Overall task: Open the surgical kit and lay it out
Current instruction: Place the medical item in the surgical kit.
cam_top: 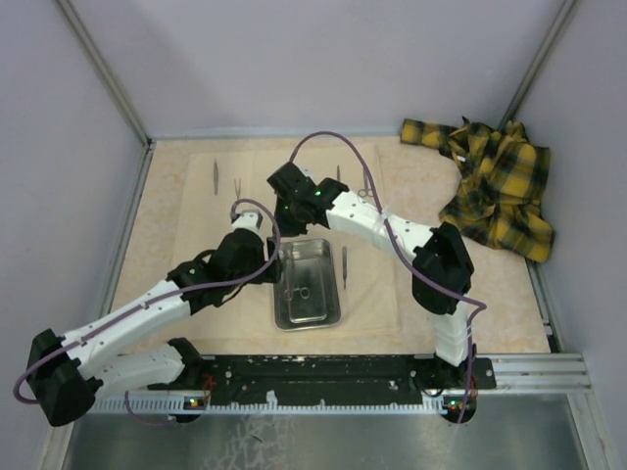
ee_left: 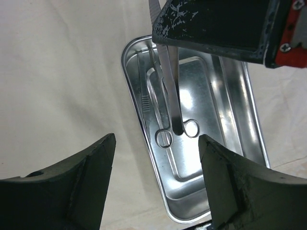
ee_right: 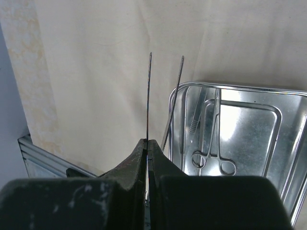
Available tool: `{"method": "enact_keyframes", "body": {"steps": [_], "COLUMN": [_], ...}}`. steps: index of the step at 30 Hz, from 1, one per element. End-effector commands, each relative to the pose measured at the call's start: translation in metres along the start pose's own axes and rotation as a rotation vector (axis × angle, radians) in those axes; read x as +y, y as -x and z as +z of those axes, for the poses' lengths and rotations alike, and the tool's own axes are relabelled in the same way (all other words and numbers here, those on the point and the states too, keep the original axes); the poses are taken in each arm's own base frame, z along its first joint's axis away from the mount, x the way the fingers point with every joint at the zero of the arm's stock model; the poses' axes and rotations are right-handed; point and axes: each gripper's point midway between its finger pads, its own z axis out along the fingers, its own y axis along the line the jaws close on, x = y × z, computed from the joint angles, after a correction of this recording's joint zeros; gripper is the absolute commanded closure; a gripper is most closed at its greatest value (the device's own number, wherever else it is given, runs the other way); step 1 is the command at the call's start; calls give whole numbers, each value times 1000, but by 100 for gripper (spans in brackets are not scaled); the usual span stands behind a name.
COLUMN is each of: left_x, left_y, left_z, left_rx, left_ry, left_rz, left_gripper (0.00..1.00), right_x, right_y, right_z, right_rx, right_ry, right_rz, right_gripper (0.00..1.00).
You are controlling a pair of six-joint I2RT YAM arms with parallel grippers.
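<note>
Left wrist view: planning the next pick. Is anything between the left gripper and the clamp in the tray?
Yes: the tweezers pinched in the right gripper hang above the tray, crossing over the clamp, in the path of the open left gripper.

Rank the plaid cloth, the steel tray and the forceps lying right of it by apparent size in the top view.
1. plaid cloth
2. steel tray
3. forceps
All three lie at table level, so nearness does not skew the order.

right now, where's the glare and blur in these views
Left wrist: bright reflections streak the steel tray, and the near left fingers are soft. Right wrist: a white glare patch on the tray floor, right fingers dark and out of focus, the tweezers sharp. Top external: even light, soft shadows.
</note>
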Motion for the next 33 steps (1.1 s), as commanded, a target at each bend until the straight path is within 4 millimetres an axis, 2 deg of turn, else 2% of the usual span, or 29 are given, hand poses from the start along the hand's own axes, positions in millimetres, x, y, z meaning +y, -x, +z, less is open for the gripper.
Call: {"method": "enact_keyframes", "body": {"steps": [1, 9, 16, 28, 30, 33], "left_x": [3, 0, -5, -4, -4, -4], "left_y": [20, 24, 18, 19, 18, 16], "left_z": [5, 11, 22, 31, 32, 34], "left_rx": [-88, -103, -93, -101, -97, -92], "left_ry": [80, 148, 172, 237, 242, 251], "left_rz": [48, 105, 138, 189, 199, 208], "left_gripper": [26, 43, 48, 70, 76, 91], "right_x": [13, 11, 16, 17, 18, 19], "right_y": [10, 7, 2, -5, -6, -6], "right_z": [-11, 0, 7, 18, 19, 22], "right_rx": [-24, 0, 23, 56, 59, 64], "right_ry": [71, 72, 97, 109, 110, 114], "right_rz": [28, 38, 51, 53, 52, 53], "right_gripper": [100, 100, 100, 100, 100, 100]}}
